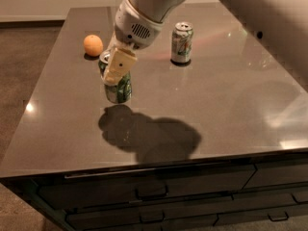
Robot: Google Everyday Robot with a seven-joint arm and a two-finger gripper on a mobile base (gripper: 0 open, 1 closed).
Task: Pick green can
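The cream-fingered white gripper (pixel 113 74) is clamped around the deep green soda can with a silver top (pixel 120 91). Both are just below and right of the round orange fruit (pixel 93 45) on the dark glossy tabletop (pixel 231 100). A pale silver-white can (pixel 182 43) stands farther right of the fruit.

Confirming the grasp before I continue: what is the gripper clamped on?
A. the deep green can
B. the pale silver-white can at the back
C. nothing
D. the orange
A: the gripper has a cream finger pressed down the side of the green can, while the orange and the pale can sit apart from it on the table.
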